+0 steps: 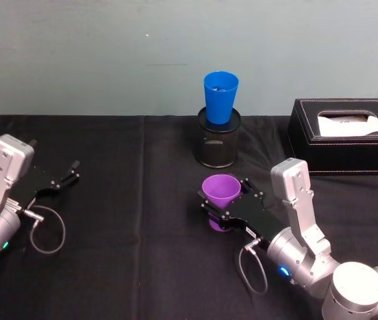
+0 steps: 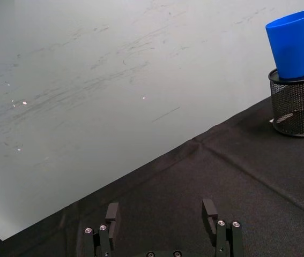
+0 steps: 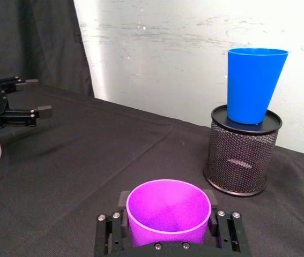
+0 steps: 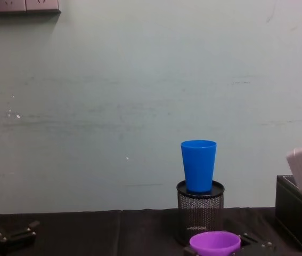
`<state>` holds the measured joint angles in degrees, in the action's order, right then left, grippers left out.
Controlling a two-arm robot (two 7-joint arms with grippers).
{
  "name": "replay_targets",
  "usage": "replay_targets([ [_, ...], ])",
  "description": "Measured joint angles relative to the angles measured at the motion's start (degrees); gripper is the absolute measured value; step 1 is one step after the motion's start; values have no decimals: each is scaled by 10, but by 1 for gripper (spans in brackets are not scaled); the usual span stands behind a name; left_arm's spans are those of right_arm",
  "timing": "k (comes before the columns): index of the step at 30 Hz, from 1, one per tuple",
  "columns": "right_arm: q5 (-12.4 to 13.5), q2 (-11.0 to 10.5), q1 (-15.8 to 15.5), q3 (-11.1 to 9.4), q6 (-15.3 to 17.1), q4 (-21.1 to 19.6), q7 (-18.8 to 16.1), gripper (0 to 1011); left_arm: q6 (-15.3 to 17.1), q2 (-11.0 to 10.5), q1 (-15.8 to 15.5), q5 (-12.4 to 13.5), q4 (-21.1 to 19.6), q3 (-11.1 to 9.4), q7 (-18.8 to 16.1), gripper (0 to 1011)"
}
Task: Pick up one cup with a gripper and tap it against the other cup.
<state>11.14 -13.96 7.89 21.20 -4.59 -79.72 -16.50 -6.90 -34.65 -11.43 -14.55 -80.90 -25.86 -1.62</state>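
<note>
The purple cup (image 1: pixel 220 194) stands upright on the black cloth in front of the mesh holder, also seen as a purple cup (image 3: pixel 168 211) and a purple cup (image 4: pixel 214 243). My right gripper (image 1: pixel 224 208) is around it, a jaw at each side of the cup wall (image 3: pixel 168 225), opening. The blue cup (image 1: pixel 220 97) sits upright in the top of a black mesh cylinder (image 1: pixel 218 141), behind the purple one; blue cup (image 3: pixel 254 84), blue cup (image 2: pixel 294 43), blue cup (image 4: pixel 198 165). My left gripper (image 1: pixel 69 173) rests at the far left, open and empty (image 2: pixel 162 217).
A black tissue box (image 1: pixel 345 133) stands at the back right of the table, close to my right arm. A cable loops beside each wrist. A pale wall runs behind the table's far edge.
</note>
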Motion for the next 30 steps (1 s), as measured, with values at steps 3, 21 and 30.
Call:
replay_targets([
  [3,0,0,0,0,0,0,0,896,0,0,0,0,0,0,0,1000],
  [21,-14,-4,-4,-13,-12,-43,0,1000,0,0,0,0,0,0,0,1000],
  [30,-11,-4,-19,-35,4,-93,5,1000,0,0,0,0,0,0,0,1000],
])
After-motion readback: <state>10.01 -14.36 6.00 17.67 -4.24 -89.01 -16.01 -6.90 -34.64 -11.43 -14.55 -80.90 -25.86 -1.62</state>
